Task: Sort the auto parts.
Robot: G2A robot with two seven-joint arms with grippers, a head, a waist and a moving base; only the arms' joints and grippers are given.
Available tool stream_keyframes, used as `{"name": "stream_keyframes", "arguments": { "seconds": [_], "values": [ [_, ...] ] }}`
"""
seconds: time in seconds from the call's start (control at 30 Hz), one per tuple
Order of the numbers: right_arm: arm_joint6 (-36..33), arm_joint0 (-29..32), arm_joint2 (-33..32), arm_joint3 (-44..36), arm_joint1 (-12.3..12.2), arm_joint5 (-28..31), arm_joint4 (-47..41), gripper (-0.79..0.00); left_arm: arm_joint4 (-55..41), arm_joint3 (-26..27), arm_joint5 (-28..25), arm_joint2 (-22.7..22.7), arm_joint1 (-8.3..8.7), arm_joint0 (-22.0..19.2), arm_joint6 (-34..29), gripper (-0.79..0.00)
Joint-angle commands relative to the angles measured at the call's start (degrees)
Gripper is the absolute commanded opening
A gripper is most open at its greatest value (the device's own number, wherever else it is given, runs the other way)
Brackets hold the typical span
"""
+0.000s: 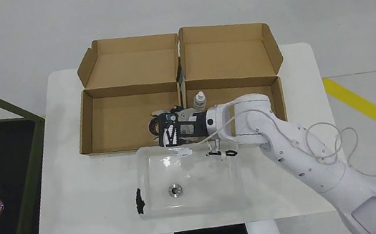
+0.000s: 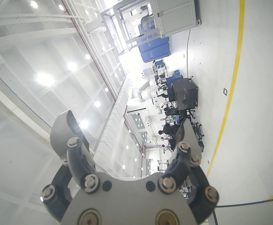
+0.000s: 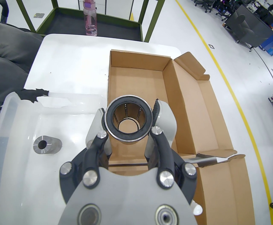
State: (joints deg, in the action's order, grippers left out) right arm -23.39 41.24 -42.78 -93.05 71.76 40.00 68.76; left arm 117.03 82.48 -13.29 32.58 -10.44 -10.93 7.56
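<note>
White rounded table is carrying two open brown cardboard boxes, the left box and the right box, with a clear plastic bin nearer. Right gripper is clamping a hollow steel bearing with a black rim over the left box's near right part. Smooth metal sleeve is lying in the bin. Left gripper is pointing ceilingward, fingers spread apart.
</note>
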Motion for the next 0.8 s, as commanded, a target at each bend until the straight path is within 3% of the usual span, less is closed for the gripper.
{"name": "stream_keyframes", "arguments": {
  "seconds": [0.0,0.77],
  "values": [
    [0.4,-1.3,0.5,1.5,0.5,-0.2,-0.1,-0.785,0.0,0.0,0.0,0.0,0.0,0.0,0.0,0.0],
    [6.1,-12.2,10.0,26.5,8.3,-5.1,-1.2,-0.785,0.0,0.0,0.0,0.0,0.0,0.0,0.0,0.0]
  ]
}}
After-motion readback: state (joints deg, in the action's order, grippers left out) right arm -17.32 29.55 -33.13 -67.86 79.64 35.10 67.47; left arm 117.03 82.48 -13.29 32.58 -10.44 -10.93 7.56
